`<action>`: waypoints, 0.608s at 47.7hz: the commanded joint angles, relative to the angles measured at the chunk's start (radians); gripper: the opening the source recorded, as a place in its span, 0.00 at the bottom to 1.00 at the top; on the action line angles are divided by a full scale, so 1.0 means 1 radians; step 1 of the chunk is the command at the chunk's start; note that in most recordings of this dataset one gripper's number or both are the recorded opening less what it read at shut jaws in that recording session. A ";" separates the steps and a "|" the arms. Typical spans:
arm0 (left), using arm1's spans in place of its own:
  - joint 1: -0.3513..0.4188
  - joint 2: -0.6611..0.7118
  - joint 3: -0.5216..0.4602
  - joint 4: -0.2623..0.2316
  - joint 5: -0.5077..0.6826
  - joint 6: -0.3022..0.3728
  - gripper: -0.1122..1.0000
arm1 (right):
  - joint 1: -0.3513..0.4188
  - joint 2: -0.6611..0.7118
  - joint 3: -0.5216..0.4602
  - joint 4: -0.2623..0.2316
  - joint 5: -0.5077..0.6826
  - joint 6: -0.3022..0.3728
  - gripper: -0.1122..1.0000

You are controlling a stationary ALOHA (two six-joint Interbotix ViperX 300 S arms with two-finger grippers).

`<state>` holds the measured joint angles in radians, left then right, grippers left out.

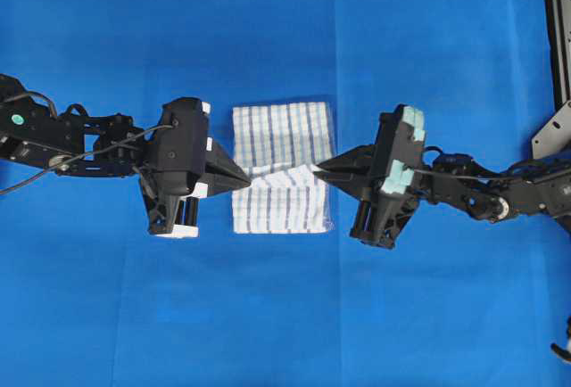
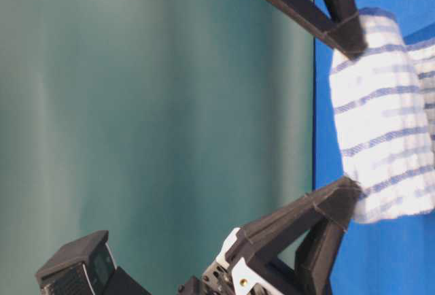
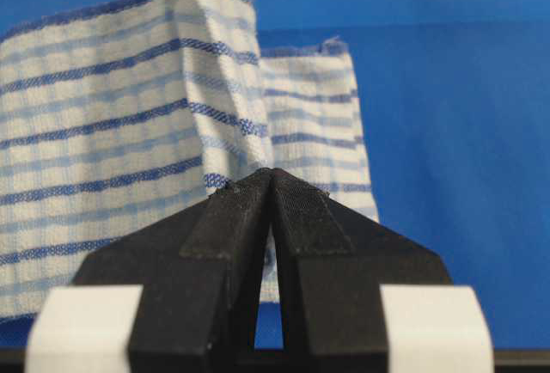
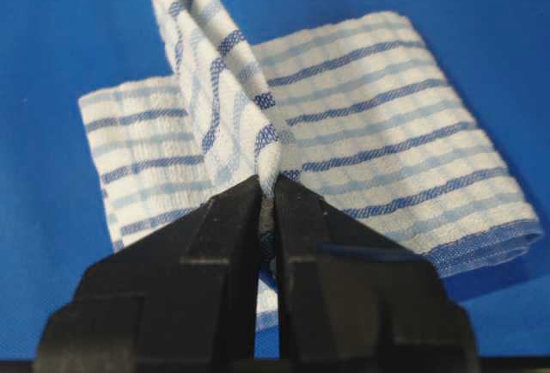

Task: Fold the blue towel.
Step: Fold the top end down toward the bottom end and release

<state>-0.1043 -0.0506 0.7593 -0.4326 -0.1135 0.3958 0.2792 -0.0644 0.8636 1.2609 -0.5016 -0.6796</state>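
- The blue towel (image 1: 284, 167), white with dark and pale blue stripes, is seen in the overhead view at the middle of the blue table covering (image 1: 285, 316), between the two arms.
- Its long axis is laid from far to near in that view; the stripes are run both along and across it.
- A band across the cloth's middle is raised off the table and drawn taut from left to right, while the far and near parts are left hanging or resting below it.
- The towel's left edge is pinched by the left gripper (image 1: 244, 176), whose jaws are pressed together on the fabric, as is shown in the left wrist view (image 3: 271, 177).
- The right edge is clamped in the same way by the right gripper (image 1: 319, 169), with a twisted ridge of cloth held between its jaws (image 4: 268, 192).
- Both arms are stretched in low from opposite sides, their fingertips pointed toward each other across the towel.
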 commanded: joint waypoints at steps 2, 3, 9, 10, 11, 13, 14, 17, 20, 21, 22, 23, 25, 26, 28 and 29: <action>-0.003 -0.008 0.002 0.000 -0.014 -0.002 0.10 | 0.000 0.003 -0.020 0.017 0.000 -0.003 0.10; -0.003 -0.008 0.003 0.000 -0.014 -0.002 0.10 | 0.000 0.006 -0.021 0.021 0.002 -0.003 0.11; -0.003 -0.003 0.008 0.000 -0.014 -0.005 0.10 | 0.000 0.018 -0.021 0.049 0.000 -0.003 0.27; -0.005 -0.002 0.008 0.000 -0.014 -0.008 0.10 | 0.000 0.020 -0.021 0.052 0.000 -0.003 0.32; -0.005 -0.002 0.008 0.000 -0.014 -0.015 0.10 | 0.000 0.020 -0.020 0.054 -0.002 -0.003 0.37; -0.005 0.000 0.009 0.000 -0.014 -0.037 0.11 | 0.000 0.020 -0.020 0.055 -0.005 -0.003 0.48; -0.005 0.000 0.009 0.000 -0.014 -0.049 0.11 | 0.000 0.020 -0.020 0.055 -0.005 -0.003 0.53; -0.005 -0.002 0.011 0.000 -0.012 -0.074 0.11 | 0.000 0.018 -0.020 0.057 -0.006 -0.005 0.72; -0.005 -0.003 0.015 0.000 -0.014 -0.083 0.19 | 0.000 0.017 -0.020 0.055 -0.018 -0.014 0.87; -0.005 -0.003 0.015 0.000 -0.014 -0.094 0.24 | 0.000 0.017 -0.020 0.055 -0.023 -0.015 0.91; -0.005 -0.005 0.015 0.000 -0.015 -0.117 0.29 | 0.000 0.014 -0.020 0.055 -0.026 -0.017 0.92; -0.005 -0.005 0.015 0.000 -0.017 -0.127 0.34 | 0.000 0.012 -0.018 0.055 -0.029 -0.017 0.93; -0.005 -0.006 0.015 0.000 -0.017 -0.141 0.45 | 0.000 0.008 -0.018 0.055 -0.034 -0.018 0.91; -0.005 -0.006 0.015 0.000 -0.017 -0.147 0.51 | 0.000 0.005 -0.017 0.055 -0.035 -0.020 0.90; -0.008 -0.009 0.018 0.000 -0.015 -0.150 0.66 | 0.000 -0.006 -0.015 0.054 -0.037 -0.025 0.88; -0.009 -0.011 0.020 0.000 -0.014 -0.150 0.71 | 0.000 -0.011 -0.014 0.054 -0.037 -0.026 0.88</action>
<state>-0.1074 -0.0414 0.7839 -0.4326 -0.1227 0.2470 0.2792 -0.0414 0.8590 1.3162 -0.5262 -0.7026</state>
